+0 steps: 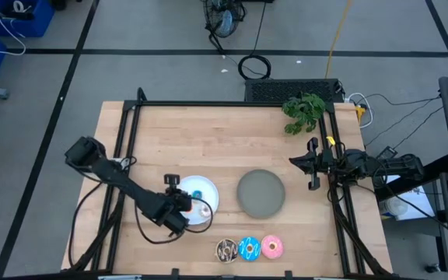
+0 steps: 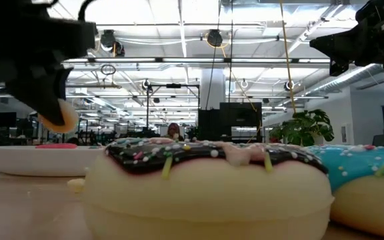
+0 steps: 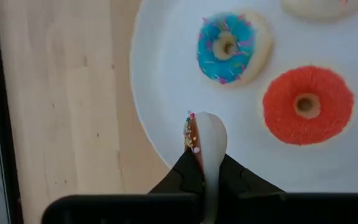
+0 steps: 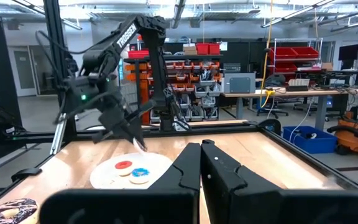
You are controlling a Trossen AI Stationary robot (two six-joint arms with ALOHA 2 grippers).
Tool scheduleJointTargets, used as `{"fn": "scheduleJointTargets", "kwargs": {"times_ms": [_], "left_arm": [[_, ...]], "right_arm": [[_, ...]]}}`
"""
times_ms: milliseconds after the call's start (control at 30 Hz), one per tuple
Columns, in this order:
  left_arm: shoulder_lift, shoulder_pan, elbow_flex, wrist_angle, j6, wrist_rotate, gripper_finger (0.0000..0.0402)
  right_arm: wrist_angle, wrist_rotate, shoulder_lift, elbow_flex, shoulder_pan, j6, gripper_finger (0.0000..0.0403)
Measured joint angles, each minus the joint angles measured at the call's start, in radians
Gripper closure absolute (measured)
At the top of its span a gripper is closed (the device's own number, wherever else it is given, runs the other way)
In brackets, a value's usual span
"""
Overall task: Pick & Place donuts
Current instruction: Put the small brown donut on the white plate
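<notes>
One tiny brown donut [image 3: 199, 140] stands on edge in left gripper [image 3: 205, 177].

The wooden bench [image 1: 208, 140] carries a white plate [image 1: 208, 189], a grey plate [image 1: 260, 194], a green plant [image 1: 303, 111] at upper right, and three larger donuts [image 1: 249, 248] along the bottom edge.

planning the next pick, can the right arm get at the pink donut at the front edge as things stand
Probably yes: the pink donut lies in the open, with only the blue donut beside it. The right gripper is shut, empty and parked by the table's right rail.
</notes>
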State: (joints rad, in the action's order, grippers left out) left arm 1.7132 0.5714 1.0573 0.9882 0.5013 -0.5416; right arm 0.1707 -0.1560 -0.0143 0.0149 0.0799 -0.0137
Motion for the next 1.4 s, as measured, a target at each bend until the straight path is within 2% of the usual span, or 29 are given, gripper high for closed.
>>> {"fn": "scheduleJointTargets", "kwargs": {"times_ms": [167, 400, 667, 1033, 1400], "left_arm": [[0.055, -0.026, 0.0, -0.004, -0.002, 0.011, 0.0369], [0.094, -0.058, 0.0, -0.046, -0.039, 0.138, 0.0338], [0.092, -0.075, 0.001, -0.048, -0.024, 0.204, 0.0296], [0.086, -0.074, 0.022, 0.008, -0.026, 0.159, 0.0213], [0.086, -0.073, 0.134, 0.039, -0.036, 0.183, 0.0208]], "right_arm": [[0.0, 0.0, 0.0, 0.0, 0.0, 0.002, 0.0403], [0.0, 0.001, 0.0, 0.0, 0.0, 0.001, 0.0403], [0.0, 0.001, 0.0, 0.0, 0.0, 0.002, 0.0403], [0.0, 0.001, 0.0, 0.0, 0.0, 0.002, 0.0403], [0.0, 0.001, 0.0, 0.0, 0.0, 0.003, 0.0403]]}}
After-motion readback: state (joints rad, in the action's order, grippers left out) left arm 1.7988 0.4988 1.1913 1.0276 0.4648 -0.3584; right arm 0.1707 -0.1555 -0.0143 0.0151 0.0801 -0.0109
